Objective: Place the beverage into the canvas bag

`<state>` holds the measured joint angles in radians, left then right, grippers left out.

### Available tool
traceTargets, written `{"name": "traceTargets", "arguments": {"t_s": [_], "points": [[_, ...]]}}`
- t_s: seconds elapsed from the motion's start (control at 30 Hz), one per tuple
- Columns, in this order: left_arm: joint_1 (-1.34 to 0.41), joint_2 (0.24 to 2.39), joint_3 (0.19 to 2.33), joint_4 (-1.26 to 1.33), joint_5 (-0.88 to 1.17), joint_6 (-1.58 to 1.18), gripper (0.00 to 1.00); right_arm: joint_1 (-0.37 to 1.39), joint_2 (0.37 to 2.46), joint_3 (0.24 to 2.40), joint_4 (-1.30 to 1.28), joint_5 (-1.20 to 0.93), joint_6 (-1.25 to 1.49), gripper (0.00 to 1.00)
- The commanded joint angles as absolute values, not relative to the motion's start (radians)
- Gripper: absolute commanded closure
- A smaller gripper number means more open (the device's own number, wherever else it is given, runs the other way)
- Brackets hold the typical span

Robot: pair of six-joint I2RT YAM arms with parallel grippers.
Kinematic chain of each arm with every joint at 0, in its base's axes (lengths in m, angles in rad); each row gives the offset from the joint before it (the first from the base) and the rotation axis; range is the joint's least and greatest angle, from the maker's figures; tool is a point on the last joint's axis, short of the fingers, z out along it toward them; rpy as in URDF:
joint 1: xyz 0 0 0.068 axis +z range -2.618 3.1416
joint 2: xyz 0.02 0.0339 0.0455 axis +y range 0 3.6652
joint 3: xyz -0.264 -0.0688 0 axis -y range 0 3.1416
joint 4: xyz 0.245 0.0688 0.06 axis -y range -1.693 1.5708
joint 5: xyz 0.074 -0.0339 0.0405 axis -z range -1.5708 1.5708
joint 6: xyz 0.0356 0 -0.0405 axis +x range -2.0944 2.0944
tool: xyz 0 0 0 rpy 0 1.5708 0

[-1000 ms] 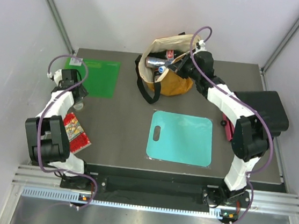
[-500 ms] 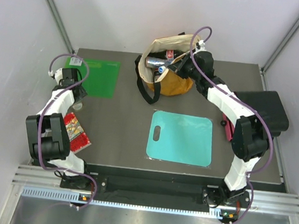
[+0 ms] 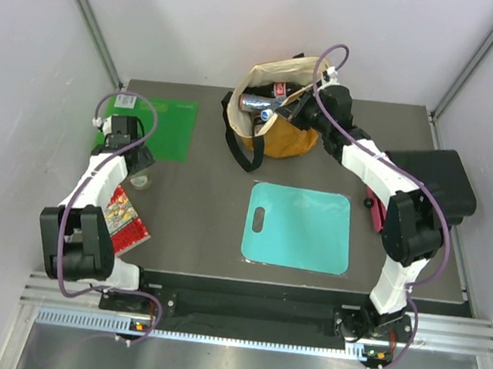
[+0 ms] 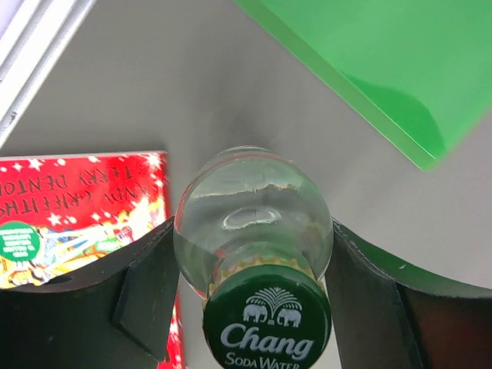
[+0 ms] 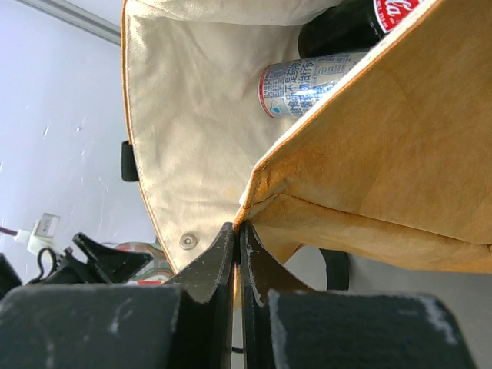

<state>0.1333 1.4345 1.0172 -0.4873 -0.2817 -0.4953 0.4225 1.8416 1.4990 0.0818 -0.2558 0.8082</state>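
Observation:
The beverage is a clear glass bottle (image 4: 254, 223) with a green "Chang Soda Water" cap. It is held in my left gripper near the table's left side (image 3: 141, 180). My left gripper (image 4: 254, 227) is over it (image 3: 138, 172), both fingers pressed against the bottle's shoulders. The mustard-yellow canvas bag (image 3: 287, 140) sits at the back centre, its mouth held open. My right gripper (image 5: 238, 227) is shut on the bag's rim (image 5: 384, 154), seen from above at the bag's right edge (image 3: 292, 111). A silver can (image 5: 307, 84) and a dark bottle (image 5: 361, 19) lie inside.
A green board (image 3: 168, 127) lies behind the bottle and a red book (image 3: 125, 215) in front of it at the left edge. A teal cutting board (image 3: 299, 228) lies mid-table. A black box (image 3: 435, 175) sits at the right.
My left wrist has shifted slightly right and its fingers have narrowed onto the bottle. The right arm and the bag have not moved.

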Motion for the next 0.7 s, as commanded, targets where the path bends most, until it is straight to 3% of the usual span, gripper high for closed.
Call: {"name": "traceTargets", "arguments": {"t_s": [0.0,0.23,0.67], "points": [[0.071,1.328,1.132,-0.448,-0.271,-0.477,1.0,0.425,1.713,1.551,0.33,-0.288,0.838,1.0],[-0.033,1.347,1.383,-0.551,-0.265,-0.469,1.0,0.442,1.72,1.555,0.327,-0.284,0.839,1.0],[-0.164,1.423,1.635,-0.542,-0.206,-0.472,1.0,0.446,1.72,1.555,0.327,-0.296,0.835,1.0]]}}
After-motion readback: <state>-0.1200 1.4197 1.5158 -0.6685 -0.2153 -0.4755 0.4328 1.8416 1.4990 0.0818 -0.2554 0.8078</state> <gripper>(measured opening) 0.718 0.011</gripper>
